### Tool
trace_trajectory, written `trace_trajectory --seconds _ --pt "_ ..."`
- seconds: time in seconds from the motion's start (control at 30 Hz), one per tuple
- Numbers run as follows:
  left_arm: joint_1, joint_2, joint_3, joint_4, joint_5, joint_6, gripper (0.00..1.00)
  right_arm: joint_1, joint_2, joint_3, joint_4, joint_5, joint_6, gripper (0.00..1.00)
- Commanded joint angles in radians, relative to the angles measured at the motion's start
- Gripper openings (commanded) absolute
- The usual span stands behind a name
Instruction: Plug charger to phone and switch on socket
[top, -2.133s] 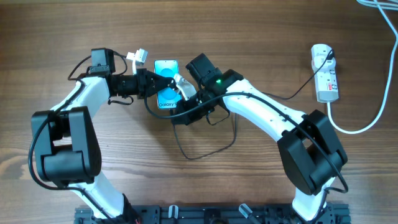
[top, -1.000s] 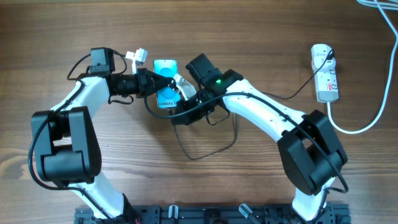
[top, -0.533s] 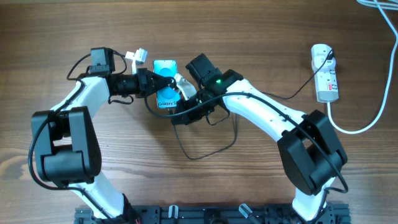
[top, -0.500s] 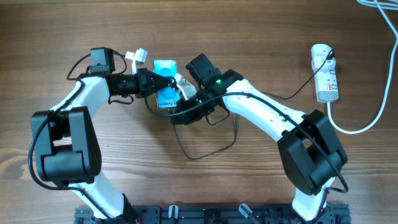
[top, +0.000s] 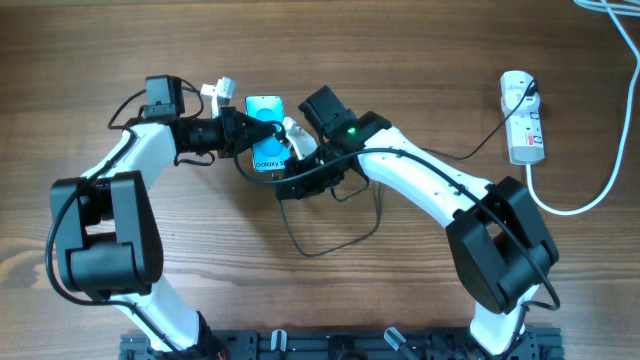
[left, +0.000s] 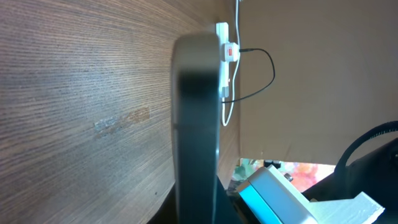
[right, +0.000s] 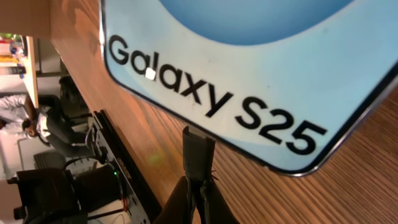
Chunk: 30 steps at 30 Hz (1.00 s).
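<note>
Closest to the arm bases, the slack of the charger (top: 340, 243) lies in a loose loop on the wooden table (top: 400, 60).

A bit further out, both grippers meet at the phone (top: 264, 115). From overhead its long axis runs roughly near-to-far with a slight lean. The end with the text faces back toward the bases, and the screen faces up.

The right wrist cam is where it gets interesting. The right gripper (right: 198, 186) is pinched tight on the charger's plug (right: 198, 149), and the plug points straight at the phone's bottom edge, just under the "Galaxy S25" lettering. The tip sits right at that edge, but honestly I can't tell if it's actually in the port or just touching.

The left gripper (top: 240, 135) is against the phone's left side. Whether it's clamping the phone or just resting there, I can't tell. The left wrist cam is mostly one blurry dark bar, with the right gripper's white camera mount, lit turquoise by the screen (left: 264, 200), low on the right.

Way off on the far right is the socket (top: 523, 125), well apart from everything else, with its long axis also near-to-far. The black cable runs into it, and its thick white lead (top: 600, 190) curls away toward the top right corner. It's also visible small in the left wrist view (left: 224, 50).
</note>
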Motion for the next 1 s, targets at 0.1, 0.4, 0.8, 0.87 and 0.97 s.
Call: trace_trajectory --seconds 0.1,0.4,0.8,0.87,0.97 --pt "-0.002 0.003 0.003 0.007 -0.007 -0.030 0.04 -0.001 -0.007 0.021 0.002 0.010 0.008 0.04" --pt "-0.003 0.003 0.003 0.014 -0.085 -0.027 0.04 0.000 -0.007 0.021 0.005 -0.015 -0.019 0.04" --pt "-0.003 0.003 0.003 0.000 -0.011 -0.036 0.04 0.000 -0.007 0.021 0.006 0.017 -0.019 0.04" --pt "-0.003 0.003 0.003 -0.007 -0.012 -0.035 0.04 0.000 -0.007 0.021 0.007 0.017 -0.019 0.04" --pt "-0.003 0.003 0.003 -0.010 -0.012 -0.035 0.04 0.000 -0.007 0.021 0.011 0.017 -0.019 0.04"
